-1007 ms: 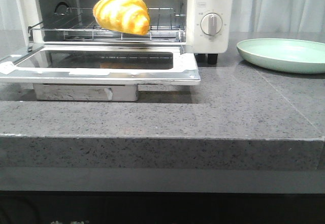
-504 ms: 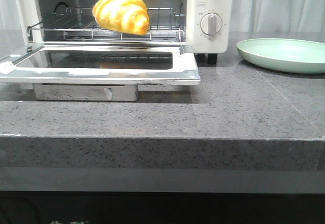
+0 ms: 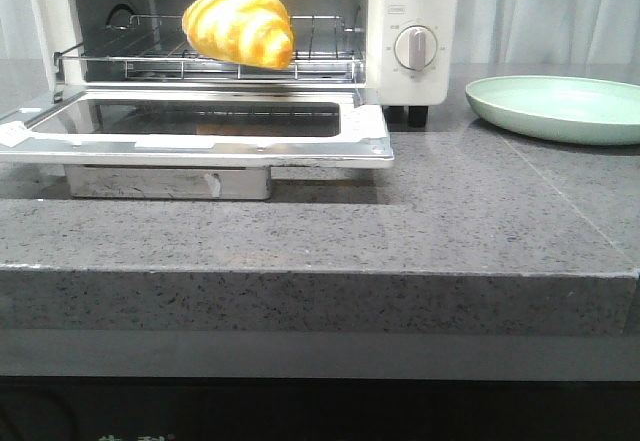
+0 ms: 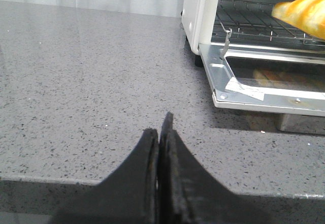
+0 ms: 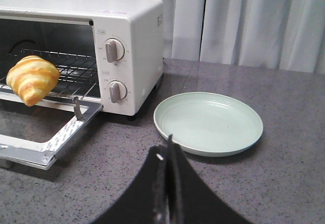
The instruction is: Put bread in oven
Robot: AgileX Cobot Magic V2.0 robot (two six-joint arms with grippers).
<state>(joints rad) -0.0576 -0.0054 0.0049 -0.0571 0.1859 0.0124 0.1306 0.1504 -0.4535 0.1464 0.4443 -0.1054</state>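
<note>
The bread [image 3: 240, 26] sits on the wire rack [image 3: 320, 46] inside the oven [image 3: 415, 21], well toward the front edge of the rack, with its nearer end overhanging the rack's front bar, above the hinge line of the open door [image 3: 200, 131]. Both arms are drawn back off the work: the left gripper [image 4: 160, 132] has its fingers pressed together with nothing between them, back in front of the table's front edge, and the right gripper [image 5: 167, 155] is likewise closed and empty, held high and well back from the pale green plate [image 5: 208, 123]. The placing itself looks done, so what remains, at a guess, is to nudge the roll deeper and swing the door up. To do that well, a closed gripper should push the bread from its front face straight back along the rack bars, gently, since a glossy rounded roll is likely to roll or skid sideways. The door lies flat and juts out over the table, its metal rim and corners the main thing to clear; lifting it from below its front edge seems safest. Open table lies left of the oven and in front of the door; on the right the plate narrows the room.
</note>
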